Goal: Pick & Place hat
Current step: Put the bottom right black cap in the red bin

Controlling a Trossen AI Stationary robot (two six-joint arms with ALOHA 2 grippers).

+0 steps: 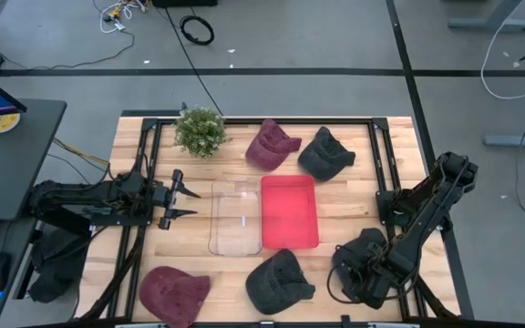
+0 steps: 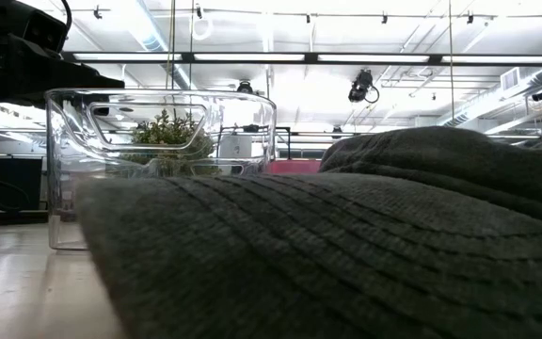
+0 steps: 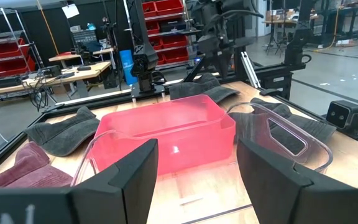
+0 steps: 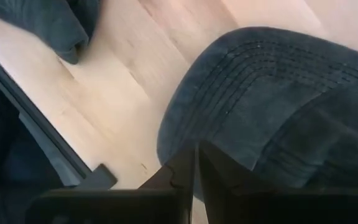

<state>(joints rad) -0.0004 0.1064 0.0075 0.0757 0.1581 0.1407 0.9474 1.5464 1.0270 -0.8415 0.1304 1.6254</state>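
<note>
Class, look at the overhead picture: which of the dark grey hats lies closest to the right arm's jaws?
The dark grey hat at the table's front right corner, right by the right gripper; the other two grey hats lie farther off.

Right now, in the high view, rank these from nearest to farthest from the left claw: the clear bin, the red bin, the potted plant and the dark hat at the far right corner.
1. Clear bin, just ahead of the open left claw.
2. Potted plant, off to the side at the table's far edge.
3. Red bin, touching the clear bin's other side.
4. Dark hat, beyond the red bin.
</note>
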